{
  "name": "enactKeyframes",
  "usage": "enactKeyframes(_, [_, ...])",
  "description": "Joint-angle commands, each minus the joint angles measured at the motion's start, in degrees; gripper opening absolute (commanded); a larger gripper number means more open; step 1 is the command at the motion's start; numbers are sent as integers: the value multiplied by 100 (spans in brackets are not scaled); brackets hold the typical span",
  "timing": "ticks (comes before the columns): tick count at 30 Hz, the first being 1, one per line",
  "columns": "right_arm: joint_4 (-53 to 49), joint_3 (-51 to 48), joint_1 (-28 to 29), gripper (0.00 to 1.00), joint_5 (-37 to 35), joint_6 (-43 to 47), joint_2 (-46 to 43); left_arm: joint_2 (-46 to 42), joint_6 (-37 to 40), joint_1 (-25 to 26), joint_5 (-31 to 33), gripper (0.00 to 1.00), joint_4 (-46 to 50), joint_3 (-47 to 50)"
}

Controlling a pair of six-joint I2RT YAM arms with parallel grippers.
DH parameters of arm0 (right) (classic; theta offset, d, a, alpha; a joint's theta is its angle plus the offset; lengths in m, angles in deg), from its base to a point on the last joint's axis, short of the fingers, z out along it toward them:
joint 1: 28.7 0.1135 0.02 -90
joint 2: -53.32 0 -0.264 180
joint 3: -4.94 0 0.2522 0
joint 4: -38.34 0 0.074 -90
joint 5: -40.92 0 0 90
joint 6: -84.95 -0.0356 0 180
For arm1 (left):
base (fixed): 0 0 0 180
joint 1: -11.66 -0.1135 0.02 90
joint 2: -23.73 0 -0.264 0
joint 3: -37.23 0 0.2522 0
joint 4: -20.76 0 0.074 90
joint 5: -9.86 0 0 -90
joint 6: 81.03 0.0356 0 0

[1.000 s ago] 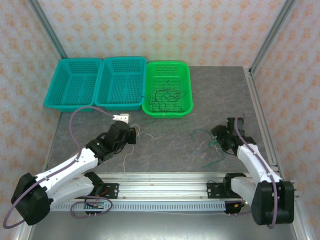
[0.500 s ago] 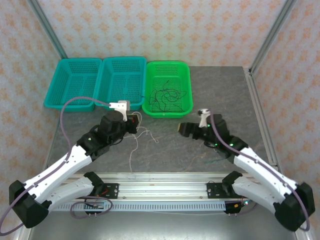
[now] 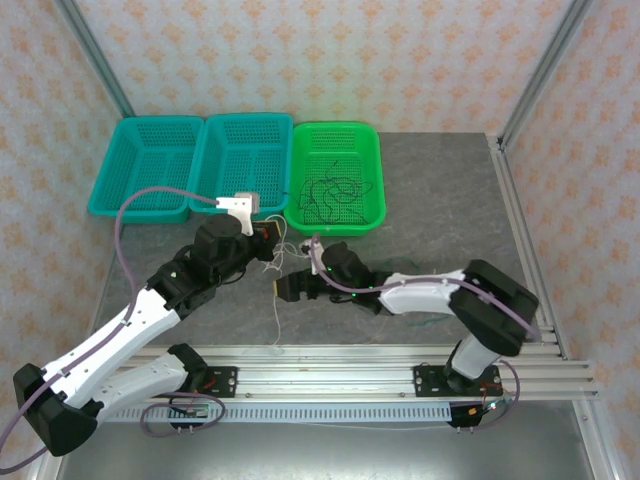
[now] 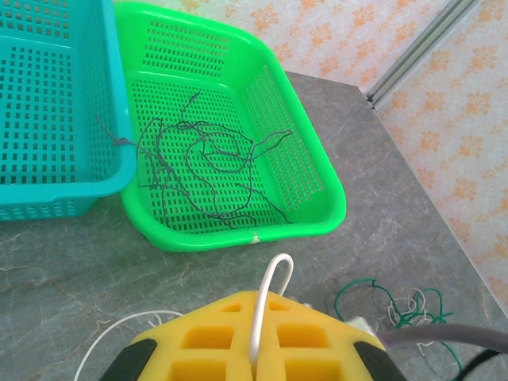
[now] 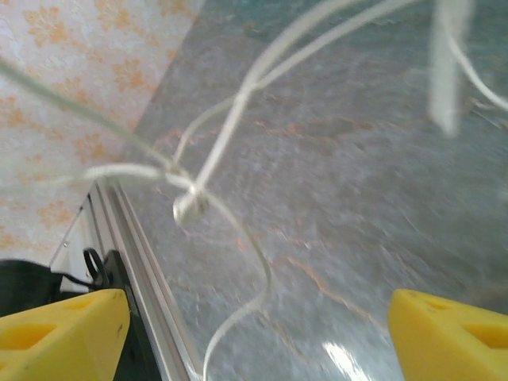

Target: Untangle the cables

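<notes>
At mid-table the left hand point(image 4: 258, 337) pinches a loop of white cable point(image 4: 274, 274), and the right hand point(image 5: 254, 329) hangs spread wide with that cable's knotted tail before it. Black cables point(image 4: 206, 167) lie in the green basket point(image 4: 309, 226), so that colour looks sorted; the white one is in hand and a green cable point(image 4: 381, 294) snarled on the table point(image 4: 413, 182) is left to do. Room: teal basket point(image 4: 111, 95) wall close behind, front rail point(image 5: 135, 246) near the right hand, open table rightward.
</notes>
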Motion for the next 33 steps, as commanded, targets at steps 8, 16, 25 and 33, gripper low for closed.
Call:
enactKeyframes(8, [728,472,-156,26,-553,-405,999,-334,-125,-9,564,0,343,-339])
enactKeyframes(16, [665,-1239,-991,0,-1824,-1043,-522,-700,-426,-65,2265,0,1415,-333])
enactKeyframes(25, [-1908,-2407,-2589,0,-3128,-1499,-4072,-813,-462,-295,2455,0,1677,-290])
enactKeyframes(33, [-3679,-2477,-4151,0,-3135,-1680,-6469,-680,-328,-655,2170,0,1583,-602])
